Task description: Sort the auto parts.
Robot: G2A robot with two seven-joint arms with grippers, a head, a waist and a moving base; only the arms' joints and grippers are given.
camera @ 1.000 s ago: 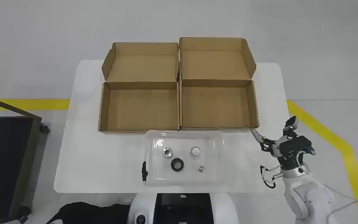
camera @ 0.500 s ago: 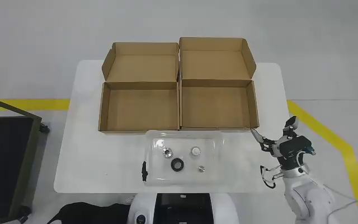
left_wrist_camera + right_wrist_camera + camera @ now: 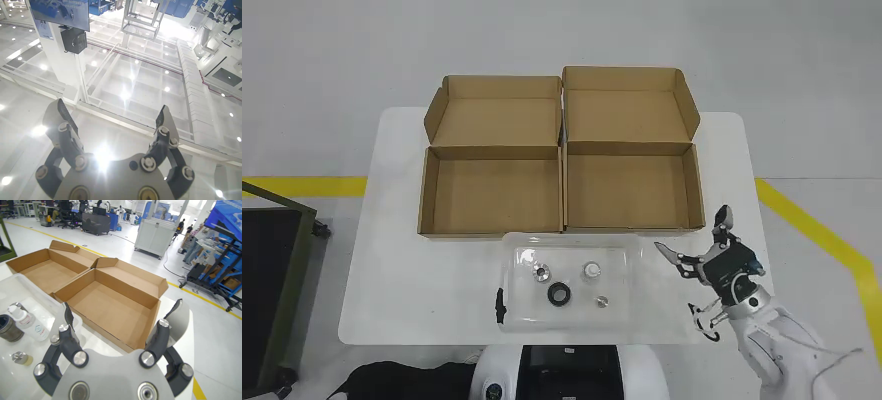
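Beginning the sort: no part yet boxed.
Left gripper (image 3: 112, 103) gapes empty toward the ceiling. Left of the wide-spread, empty right gripper (image 3: 691, 229), a clear plastic tray (image 3: 627, 255) holds all four parts: silver fitting (image 3: 539, 271), black ring bearing (image 3: 560, 295), white bottle (image 3: 592, 269), small metal nut (image 3: 602, 300). Ahead, left brown cardboard box (image 3: 492, 195) and right brown cardboard box (image 3: 627, 190) lie empty.

A white table (image 3: 392, 260) with rounded corners is seen from above. Two open cardboard boxes are placed side by side on its far half, with their inner walls touching: the left box (image 3: 492, 195) and the right box (image 3: 627, 190). Each lid is folded back toward the far edge of the table. A clear plastic tray (image 3: 627, 255) is set at the near edge, just in front of the boxes and centred roughly on the seam between them.
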